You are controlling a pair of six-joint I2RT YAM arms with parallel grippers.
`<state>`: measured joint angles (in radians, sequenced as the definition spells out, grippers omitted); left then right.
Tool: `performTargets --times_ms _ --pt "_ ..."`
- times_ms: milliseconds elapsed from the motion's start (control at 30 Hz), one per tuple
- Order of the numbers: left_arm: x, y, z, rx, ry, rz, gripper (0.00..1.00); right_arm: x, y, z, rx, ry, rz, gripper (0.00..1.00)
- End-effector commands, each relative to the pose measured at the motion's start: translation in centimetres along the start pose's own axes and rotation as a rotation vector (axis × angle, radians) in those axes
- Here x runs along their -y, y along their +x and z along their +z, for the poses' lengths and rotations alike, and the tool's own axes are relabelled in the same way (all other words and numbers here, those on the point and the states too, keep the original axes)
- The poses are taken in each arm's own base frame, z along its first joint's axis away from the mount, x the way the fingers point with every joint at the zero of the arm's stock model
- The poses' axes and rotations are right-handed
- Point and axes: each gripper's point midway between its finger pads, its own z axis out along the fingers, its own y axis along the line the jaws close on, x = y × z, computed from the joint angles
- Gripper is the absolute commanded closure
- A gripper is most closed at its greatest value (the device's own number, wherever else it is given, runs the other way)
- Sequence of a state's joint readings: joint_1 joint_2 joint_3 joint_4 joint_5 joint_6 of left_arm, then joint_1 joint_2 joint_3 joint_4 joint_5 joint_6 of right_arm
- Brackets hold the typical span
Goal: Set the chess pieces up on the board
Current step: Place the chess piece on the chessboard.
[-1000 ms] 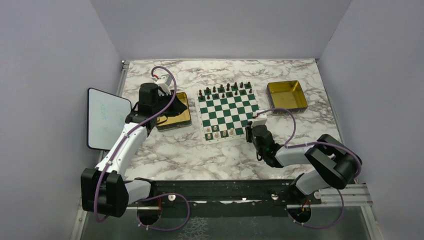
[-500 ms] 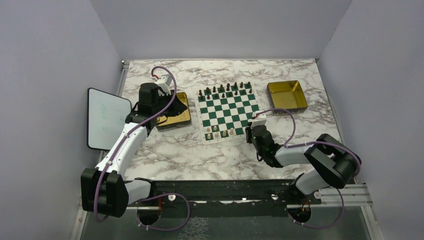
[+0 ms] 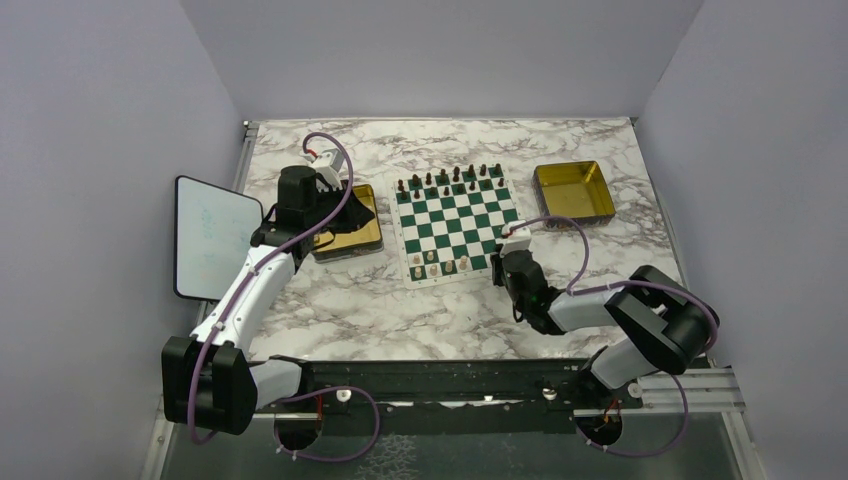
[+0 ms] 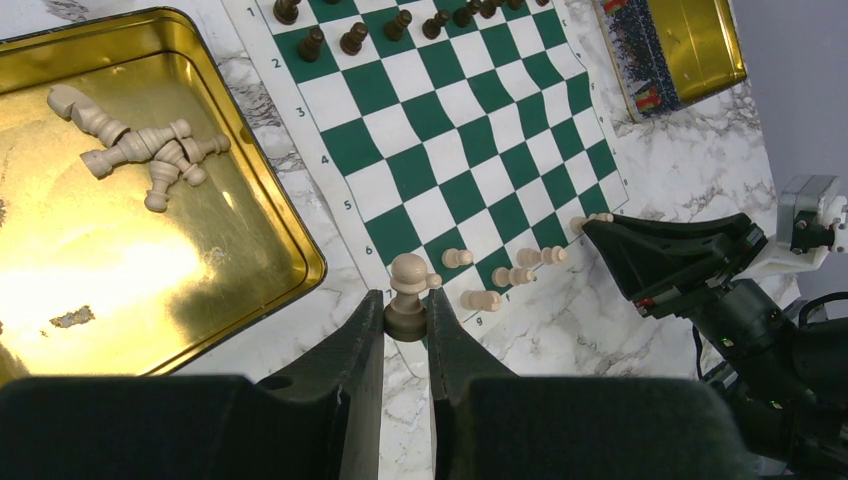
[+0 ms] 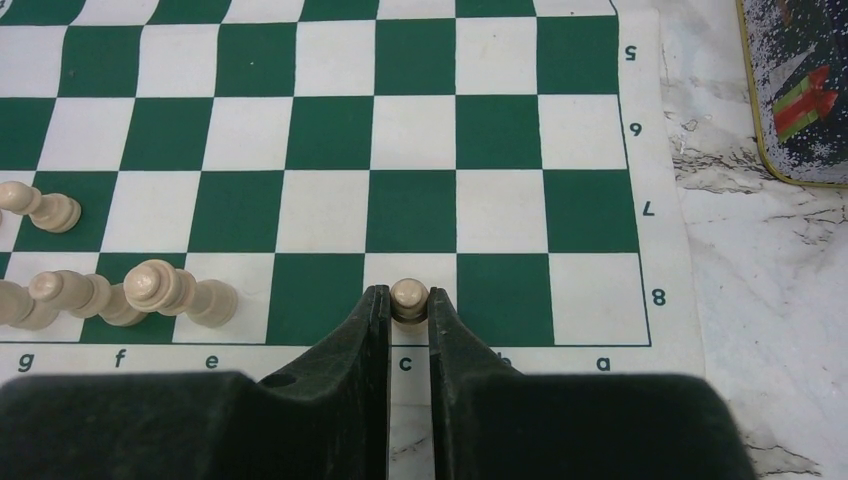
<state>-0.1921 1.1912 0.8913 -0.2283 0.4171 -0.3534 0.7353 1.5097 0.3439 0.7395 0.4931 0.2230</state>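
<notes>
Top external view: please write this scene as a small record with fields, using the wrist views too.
board: green and white checks
dark pieces: far two rows
placed cream pieces: near rows, left side
left gripper: shut on cream piece
right gripper: shut on small cream piece, square c8
left tray: loose cream pieces lying inside
</notes>
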Motion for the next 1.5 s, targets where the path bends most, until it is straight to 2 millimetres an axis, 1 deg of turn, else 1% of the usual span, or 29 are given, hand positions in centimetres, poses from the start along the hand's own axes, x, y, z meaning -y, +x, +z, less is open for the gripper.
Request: performTargets --times_ms 0,333,633,800,933,1133,1267,1467 --pt "0.6 0.1 -0.3 0.003 0.027 0.025 0.87 0.0 -0.8 0.5 0.028 0.009 0.006 0.87" --pt "0.6 0.1 -0.3 0.002 0.028 0.025 0.87 -0.1 -1.1 0.7 0.033 0.014 -0.004 0.87" --pt "0.6 0.1 -0.3 0.002 0.029 0.025 0.87 -0.2 -2.6 0.5 0.040 0.014 0.000 0.87" --pt "0.6 0.1 -0.3 0.002 0.031 0.025 0.87 0.2 -1.9 0.8 0.035 0.036 -0.021 0.87" --pt "0.6 0.2 -0.3 0.002 0.030 0.025 0.86 -0.1 -1.3 1.1 0.018 0.028 -0.017 0.87" --pt "0.7 0.1 -0.3 0.004 0.031 0.027 0.86 0.1 -0.7 1.1 -0.008 0.037 -0.029 0.86" --pt "0.7 0.1 -0.3 0.002 0.030 0.028 0.86 0.0 -0.7 0.9 -0.018 0.027 -0.021 0.80" --pt "0.6 0.1 -0.3 0.004 0.030 0.028 0.86 0.2 -0.6 0.7 -0.031 0.039 -0.017 0.68"
